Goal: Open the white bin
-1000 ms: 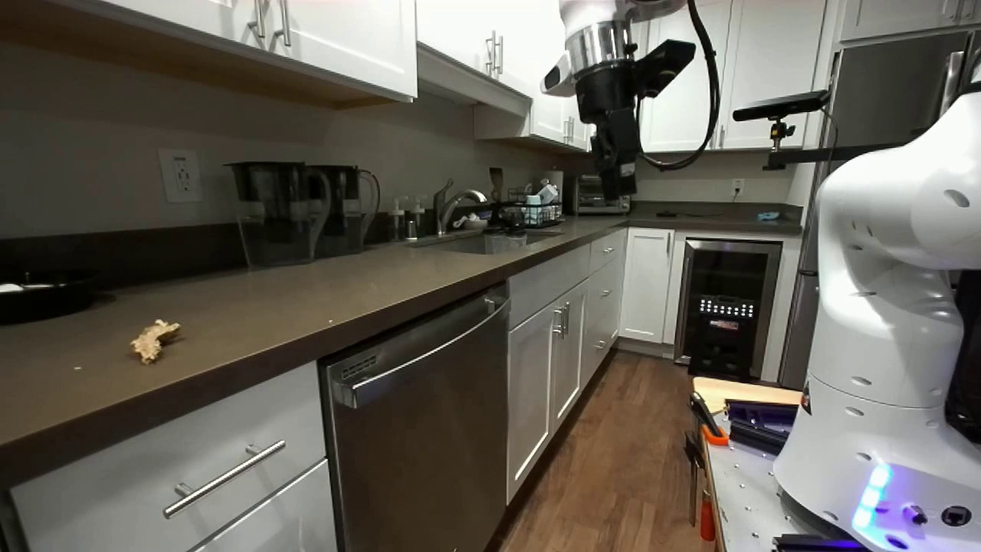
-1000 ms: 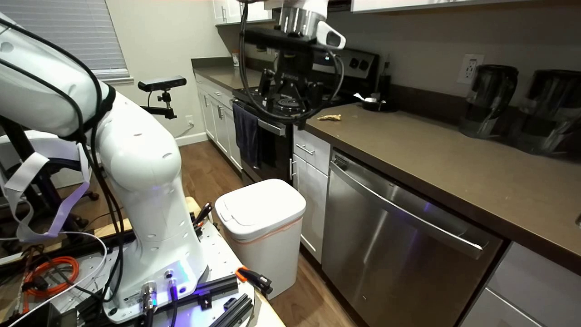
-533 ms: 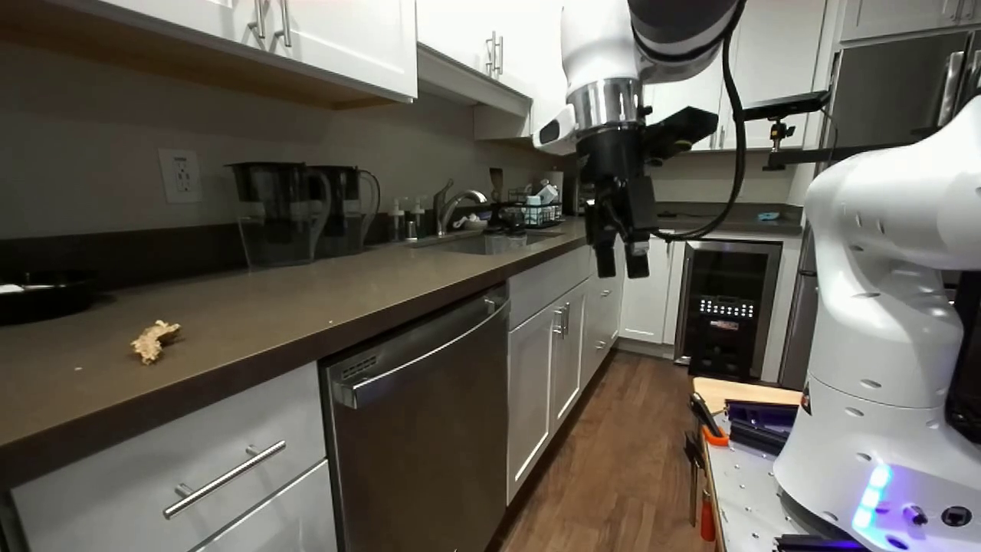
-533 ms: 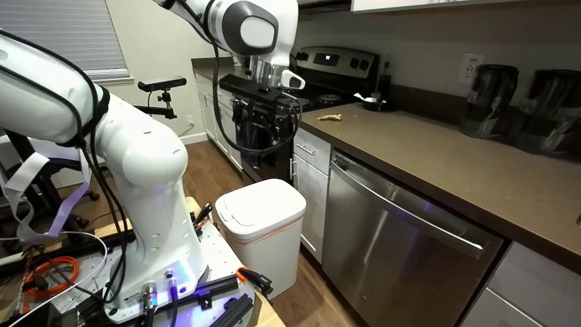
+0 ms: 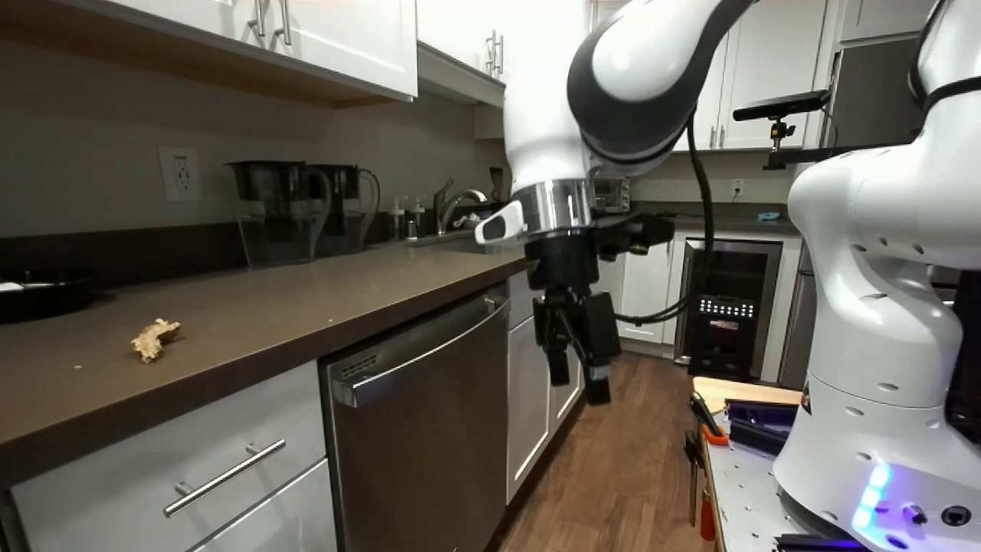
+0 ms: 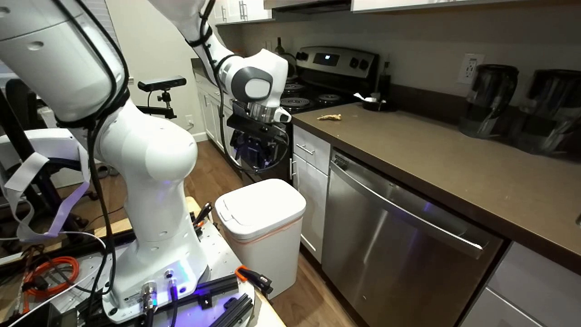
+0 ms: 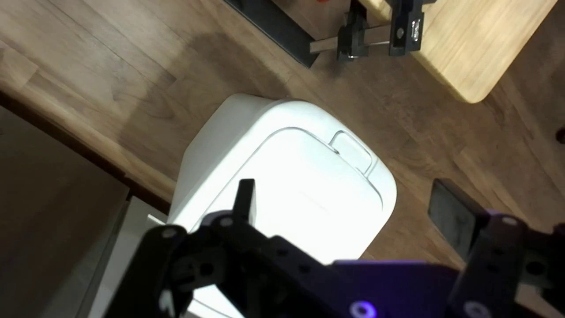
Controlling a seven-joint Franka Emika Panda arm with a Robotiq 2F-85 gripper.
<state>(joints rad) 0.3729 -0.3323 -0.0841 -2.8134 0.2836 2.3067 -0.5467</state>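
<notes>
The white bin (image 6: 268, 204) stands on the floor between the robot's table and the lower cabinets, its lid shut. The bin (image 7: 300, 185) fills the middle of the wrist view, with a small tab (image 7: 352, 151) at one end of the lid. My gripper (image 7: 343, 194) is open and empty, its fingers wide apart; one overlaps the lid in view, the other the floor beside it. The gripper (image 6: 256, 152) hangs above the bin's far side, apart from it. The gripper (image 5: 579, 382) also shows beside the dishwasher; the bin is out of view there.
The counter (image 6: 408, 136) and dishwasher (image 6: 390, 227) run along one side of the bin, and the stove (image 6: 327, 77) stands beyond it. The robot's table corner (image 7: 468, 66), with a clamp (image 7: 375, 35), lies close to the bin. A beige lump (image 5: 155, 340) is on the counter.
My gripper has come down a long way from above counter height to below the counter top, over the bin's far side. The bin and its lid have not moved.
</notes>
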